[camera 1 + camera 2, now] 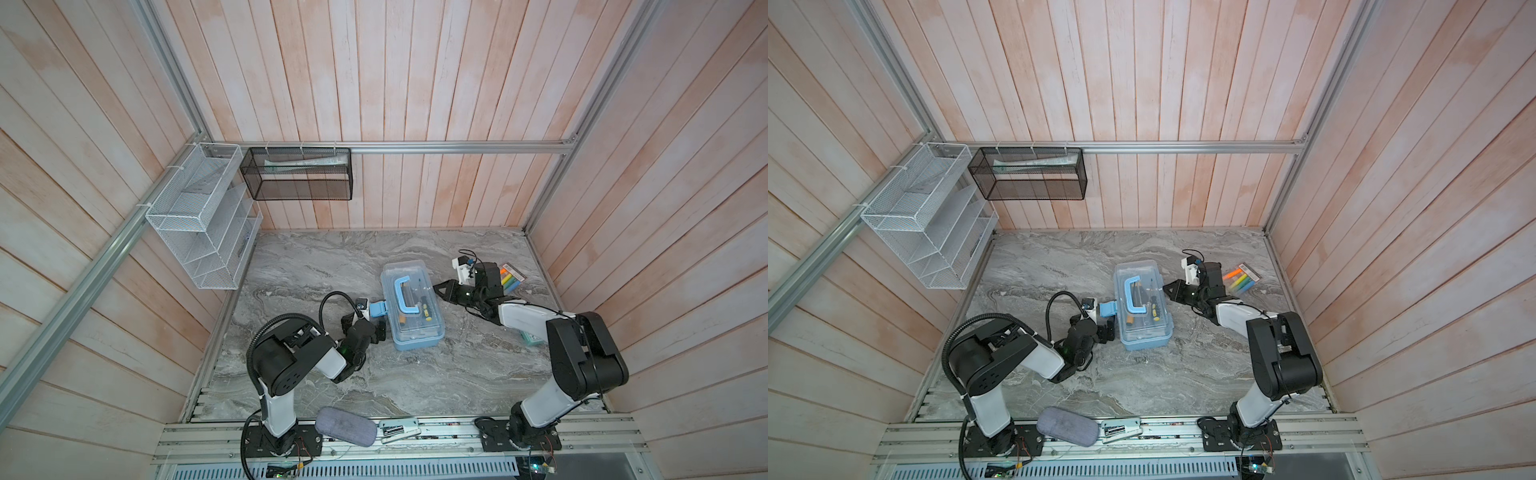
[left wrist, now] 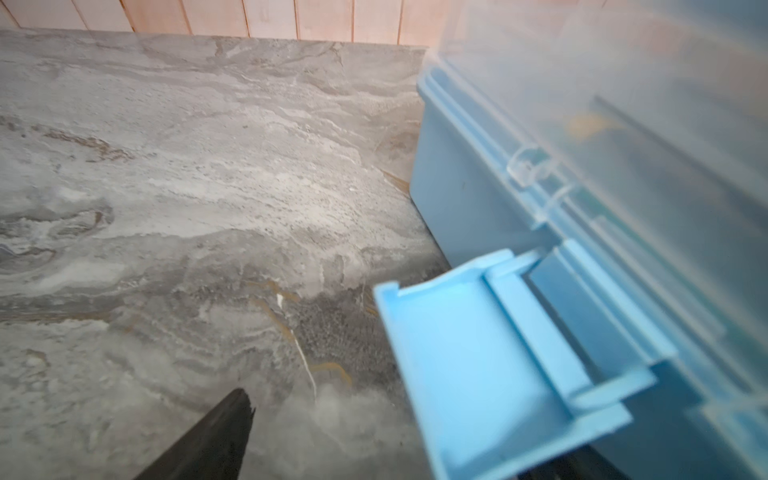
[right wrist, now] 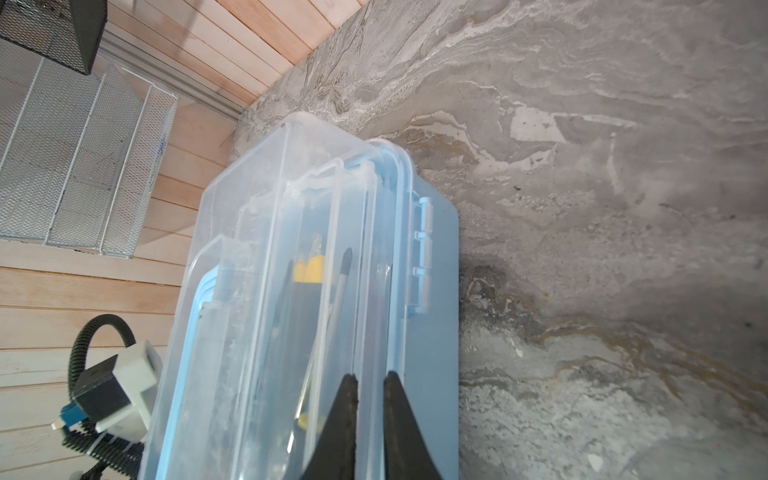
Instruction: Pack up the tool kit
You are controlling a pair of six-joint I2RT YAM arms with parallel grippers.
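— What lay where, starting from the front?
— Nearest, on the front rail, was the grey pouch [image 1: 345,427], which was not part of the kit. Behind it stood the left gripper [image 1: 363,323], its fingers wide apart and holding nothing, just beside the blue latch [image 2: 469,365]. The latch stuck out from the side wall of the tool kit box [image 1: 417,332] and was not yet closed.
— And the box itself?
— It sat in the middle of the marble table [image 1: 316,266], with the clear lid [image 3: 291,208] lying down over it. Through the lid I could see the utility knife [image 1: 428,314] and a screwdriver [image 3: 341,282]. The right gripper [image 3: 370,399], fingers almost together and gripping nothing, was at the hinge edge of the lid; whether it touched, I could not tell. Farther off lay the markers [image 1: 512,279].
— How was the latch to be closed well?
— I judged that the right gripper had to press on the lid, so that the box would not slide. The left one then had to push one finger against the free end of the latch and swing it flat until it snapped. A push near the latch's own hinge would probably only have shoved the box.
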